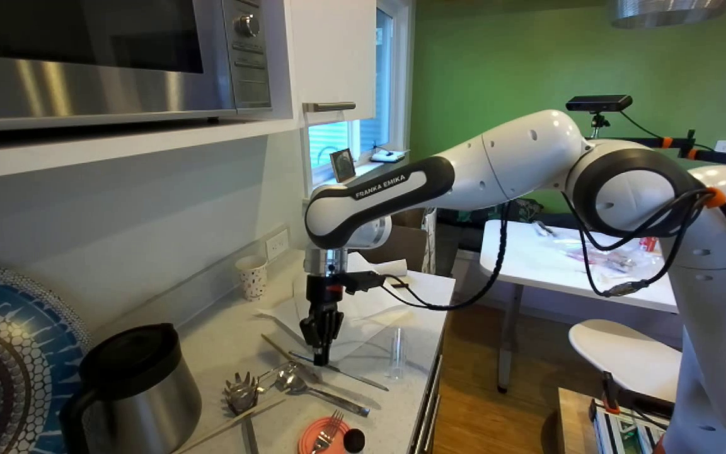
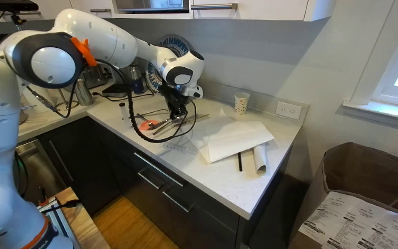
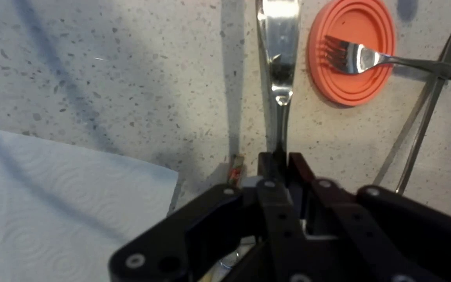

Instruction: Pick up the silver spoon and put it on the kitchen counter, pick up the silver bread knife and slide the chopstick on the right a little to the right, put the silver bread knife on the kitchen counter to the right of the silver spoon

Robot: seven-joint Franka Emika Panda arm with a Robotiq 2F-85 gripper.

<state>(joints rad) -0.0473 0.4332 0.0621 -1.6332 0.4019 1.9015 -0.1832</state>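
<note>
Gleaming along its slim, straight, all-metal length, the silver bread knife (image 1: 358,378) is clenched between the close-set tips of the black tool (image 3: 281,164), which grasps it partway along, so that metal juts out on either side. It slopes in an exterior view, thin and cool grey, and sits raised over the countertop (image 2: 225,183), a soft shadow falling alongside. In the wrist view, polished metal with mirror-bright patches tapers to a dark, narrow neck at the grip; how much of that is knife and how much spoon cannot be told. Just beside it in an exterior view lies the silver spoon (image 1: 333,399), its bowl shiny, its handle broad and flat. A pale tan chopstick (image 1: 278,348) slants beyond the bowl, and a matching chopstick (image 1: 224,429) crosses the shaft of a toothed pasta server (image 1: 241,392). Nearby, a fork (image 3: 360,58) has its tines over a coral disc (image 3: 345,94). Farther out are white paper (image 2: 237,138), an upright patterned cup (image 2: 242,103) and a black-lidded steel jug (image 1: 155,403).
</note>
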